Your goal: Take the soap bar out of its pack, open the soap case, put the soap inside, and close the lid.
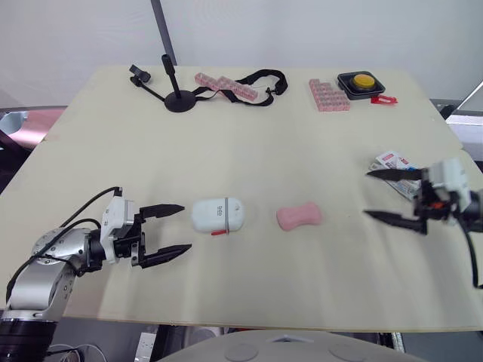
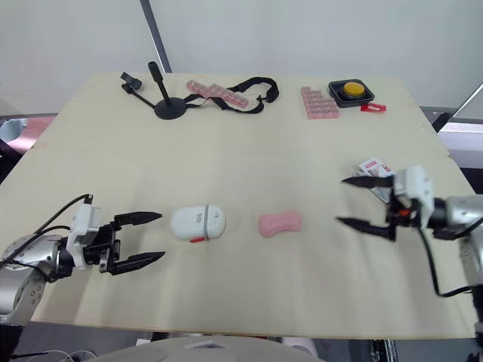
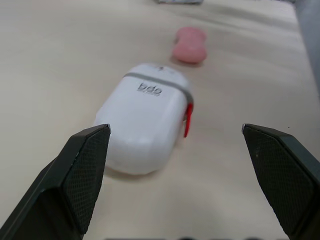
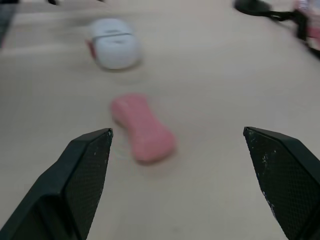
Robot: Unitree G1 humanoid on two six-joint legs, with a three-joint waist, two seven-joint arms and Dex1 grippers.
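Saw the pink soap bar (image 1: pixel 299 216) lying bare, out of its pack (image 1: pixel 394 162) at 2 o'clock, shut soap case (image 1: pixel 217 215) at its 9 o'clock, left gripper (image 1: pixel 186 227) and right gripper (image 1: pixel 367 194) both spread wide and empty, likely ready to open the case, all on a tan table (image 1: pixel 249 143) by a white wall (image 1: pixel 302 30).

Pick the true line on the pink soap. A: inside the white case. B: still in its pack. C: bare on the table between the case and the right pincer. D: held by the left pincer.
C: the soap lies bare on the table, between the shut case and the open right pincer; the left pincer is open and empty.
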